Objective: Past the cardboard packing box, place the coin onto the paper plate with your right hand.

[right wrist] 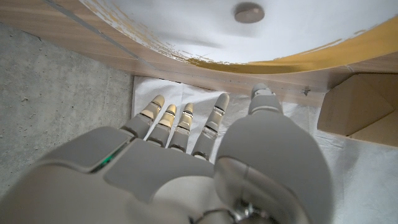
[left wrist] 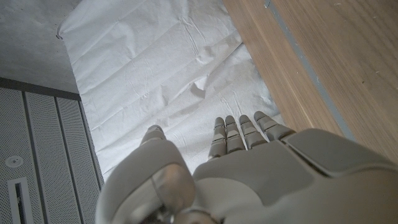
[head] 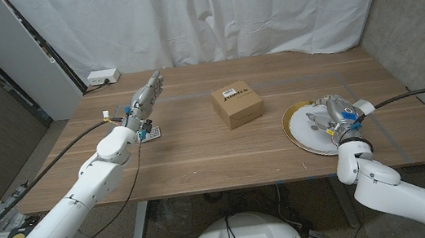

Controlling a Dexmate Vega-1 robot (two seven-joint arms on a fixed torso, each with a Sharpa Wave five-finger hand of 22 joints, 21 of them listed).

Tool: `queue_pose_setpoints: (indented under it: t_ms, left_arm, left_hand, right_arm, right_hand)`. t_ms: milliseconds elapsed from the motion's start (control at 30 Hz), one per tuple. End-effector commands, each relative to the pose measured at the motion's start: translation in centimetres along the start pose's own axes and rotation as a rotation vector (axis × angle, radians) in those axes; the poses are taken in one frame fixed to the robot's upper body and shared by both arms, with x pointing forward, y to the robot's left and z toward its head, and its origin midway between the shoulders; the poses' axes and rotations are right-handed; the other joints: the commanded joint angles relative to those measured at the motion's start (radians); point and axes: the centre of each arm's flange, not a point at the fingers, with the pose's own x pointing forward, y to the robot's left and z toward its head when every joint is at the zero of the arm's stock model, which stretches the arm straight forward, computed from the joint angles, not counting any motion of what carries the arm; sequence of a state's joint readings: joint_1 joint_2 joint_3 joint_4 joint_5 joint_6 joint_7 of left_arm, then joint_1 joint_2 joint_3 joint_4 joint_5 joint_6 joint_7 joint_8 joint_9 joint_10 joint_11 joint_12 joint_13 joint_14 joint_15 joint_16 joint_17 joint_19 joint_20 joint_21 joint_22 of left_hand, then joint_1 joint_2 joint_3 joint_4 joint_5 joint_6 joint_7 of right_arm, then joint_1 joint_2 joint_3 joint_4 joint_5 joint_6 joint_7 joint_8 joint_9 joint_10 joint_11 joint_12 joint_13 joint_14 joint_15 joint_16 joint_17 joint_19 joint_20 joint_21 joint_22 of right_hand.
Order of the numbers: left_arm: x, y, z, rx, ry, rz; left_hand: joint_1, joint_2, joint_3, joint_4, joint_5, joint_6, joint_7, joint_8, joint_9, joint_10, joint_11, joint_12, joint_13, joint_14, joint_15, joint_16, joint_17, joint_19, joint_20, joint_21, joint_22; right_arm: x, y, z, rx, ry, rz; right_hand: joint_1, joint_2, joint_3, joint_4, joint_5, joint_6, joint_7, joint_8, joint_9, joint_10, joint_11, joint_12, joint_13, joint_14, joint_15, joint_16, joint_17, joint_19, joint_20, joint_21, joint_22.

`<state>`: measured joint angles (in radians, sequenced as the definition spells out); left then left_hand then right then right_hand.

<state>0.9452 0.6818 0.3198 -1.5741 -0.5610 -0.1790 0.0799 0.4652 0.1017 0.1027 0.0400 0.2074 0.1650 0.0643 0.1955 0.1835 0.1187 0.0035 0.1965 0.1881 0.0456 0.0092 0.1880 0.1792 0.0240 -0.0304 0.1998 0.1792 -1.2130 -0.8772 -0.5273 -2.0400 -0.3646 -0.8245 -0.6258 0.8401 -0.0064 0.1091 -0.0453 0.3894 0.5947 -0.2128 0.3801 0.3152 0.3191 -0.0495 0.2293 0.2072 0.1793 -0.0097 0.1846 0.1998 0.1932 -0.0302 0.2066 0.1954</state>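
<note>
While coin [right wrist: 249, 12] lay loose on paper plate [head: 302, 128], past cardboard packing box [head: 238, 104]: right hand [head: 336, 111] over plate, fingers apart, holding nothing. Left hand [head: 144, 97] straight-fingered, unladen. Advised: lift straight up, without nudging rim.

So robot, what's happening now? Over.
Right hand open over paper plate. Coin on plate. Left hand open, idle. Box clear of it.
</note>
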Motion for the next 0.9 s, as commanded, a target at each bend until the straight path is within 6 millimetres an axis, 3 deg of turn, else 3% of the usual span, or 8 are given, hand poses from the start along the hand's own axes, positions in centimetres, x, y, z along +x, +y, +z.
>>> queue_pose_setpoints:
  t_ms: [33,633,900]
  left_arm:
    - [-0.2,-0.1,0.1,0.0,-0.005,-0.002]
    - [-0.8,-0.1,-0.3,-0.007,-0.001,-0.01]
    - [-1.0,-0.1,-0.5,-0.01,0.005,-0.024]
  left_hand:
    - [-0.003,0.01,-0.004,-0.002,-0.003,-0.001,-0.003,0.002,0.003,0.004,0.0,0.005,0.002,-0.004,0.0,-0.001,0.004,-0.005,-0.013,0.0,0.001]
    - [-0.002,0.011,-0.005,-0.002,-0.003,0.0,-0.003,0.002,0.003,0.003,0.0,0.004,0.002,-0.003,0.001,0.0,0.004,-0.005,-0.014,0.001,0.001]
    - [-0.001,0.011,-0.005,-0.002,-0.003,0.0,-0.002,0.002,0.003,0.004,0.001,0.005,0.002,-0.004,0.001,0.0,0.004,-0.005,-0.014,0.001,0.001]
  right_arm:
    - [-0.4,-1.3,0.2,0.022,-0.02,-0.014]
    - [-1.4,-4.8,2.1,0.029,-0.086,-0.098]
    - [-2.0,-5.3,2.5,0.02,-0.083,-0.108]
  right_hand:
    - [-0.014,0.0,-0.003,0.01,-0.004,-0.004,0.007,-0.008,-0.003,0.001,0.01,0.001,0.004,-0.002,0.004,0.004,0.003,-0.008,0.003,-0.001,0.0]
    - [-0.038,0.006,-0.009,0.021,-0.012,0.015,0.013,-0.012,-0.016,0.009,0.015,0.008,0.004,0.003,0.008,0.009,0.002,-0.006,0.007,0.001,-0.001]
    - [-0.044,0.009,-0.009,0.024,-0.015,0.019,0.013,-0.015,-0.02,0.012,0.018,0.01,0.004,0.007,0.009,0.01,0.002,-0.004,0.009,0.002,-0.001]
